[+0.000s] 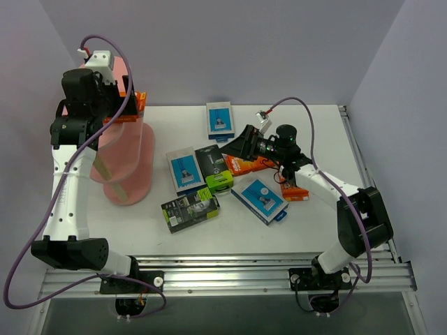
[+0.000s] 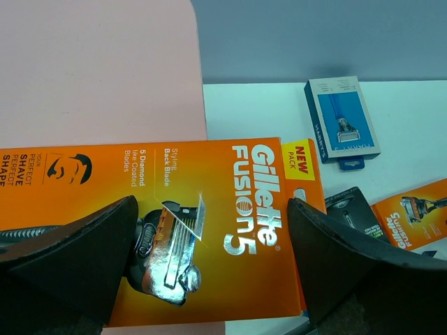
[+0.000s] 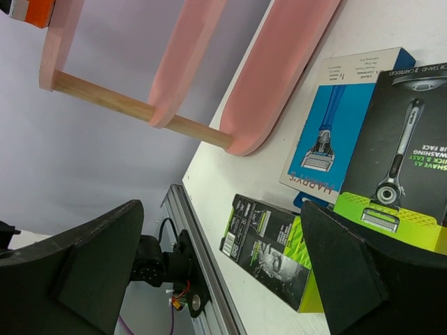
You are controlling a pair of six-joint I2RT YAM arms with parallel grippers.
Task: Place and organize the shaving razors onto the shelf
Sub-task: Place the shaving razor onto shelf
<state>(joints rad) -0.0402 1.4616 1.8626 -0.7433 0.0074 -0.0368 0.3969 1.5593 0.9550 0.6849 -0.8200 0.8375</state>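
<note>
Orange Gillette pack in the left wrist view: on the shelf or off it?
On it: the orange Gillette pack lies on the shelf, one end overhanging its pink board.

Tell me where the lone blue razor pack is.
Top view: the blue razor pack lies at the far middle of the table, right of the pink shelf, beyond the other packs.
</note>
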